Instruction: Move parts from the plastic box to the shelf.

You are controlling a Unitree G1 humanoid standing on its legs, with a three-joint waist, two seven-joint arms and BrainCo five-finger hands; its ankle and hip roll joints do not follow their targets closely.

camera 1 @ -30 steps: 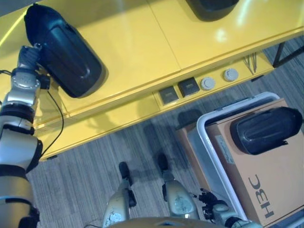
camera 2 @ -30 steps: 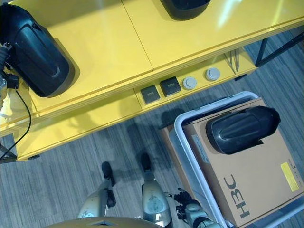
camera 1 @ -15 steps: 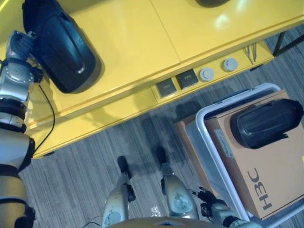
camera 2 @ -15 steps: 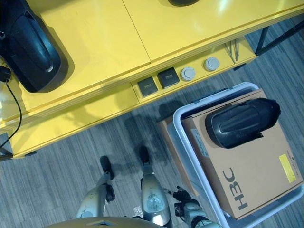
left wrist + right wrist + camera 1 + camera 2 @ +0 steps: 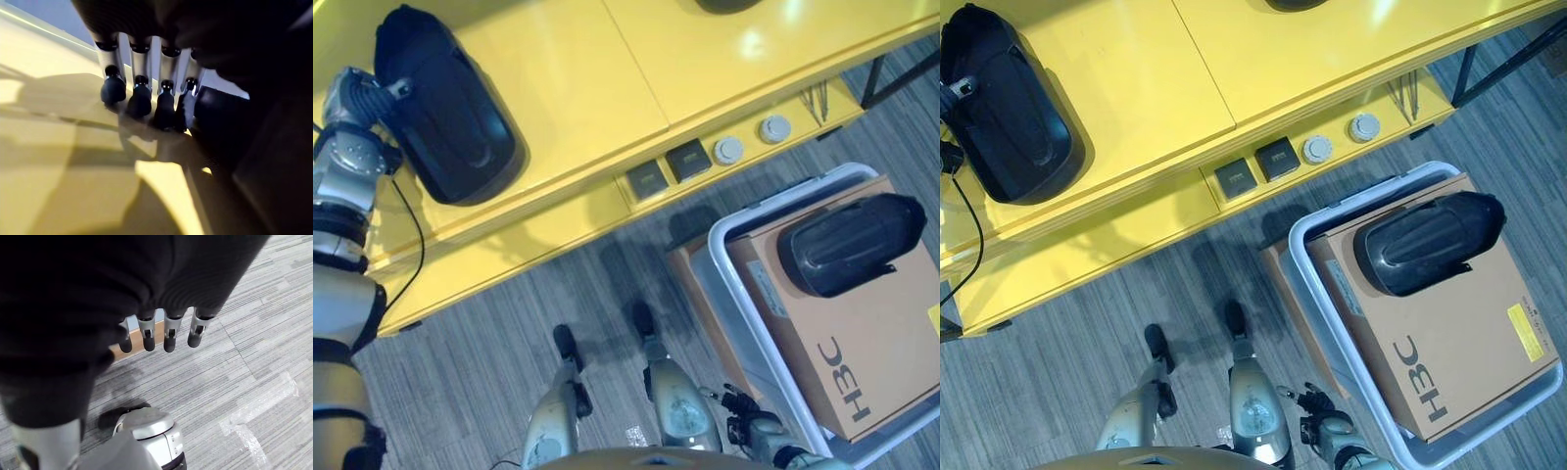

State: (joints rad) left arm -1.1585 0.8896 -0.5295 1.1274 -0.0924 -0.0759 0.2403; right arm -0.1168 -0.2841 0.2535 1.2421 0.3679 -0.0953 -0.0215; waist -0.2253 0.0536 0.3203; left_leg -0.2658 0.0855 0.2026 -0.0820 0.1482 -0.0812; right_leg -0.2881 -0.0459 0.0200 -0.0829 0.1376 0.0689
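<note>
Leftmost, left hand (image 5: 357, 93): fingers straight, holding nothing, tips beside black part (image 5: 445, 117) lying on yellow shelf (image 5: 578, 88). Risk, as judged: a brushing finger could drag the part askew. Right: second black part (image 5: 847, 245) on cardboard in plastic box (image 5: 734, 284), on grey striped carpet (image 5: 470, 362). Right hand (image 5: 161, 335): relaxed, empty, low.

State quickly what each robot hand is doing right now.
Left robot hand: open, straight fingers beside the black part on the yellow shelf.
Right robot hand: open, holding nothing, above the floor.
</note>
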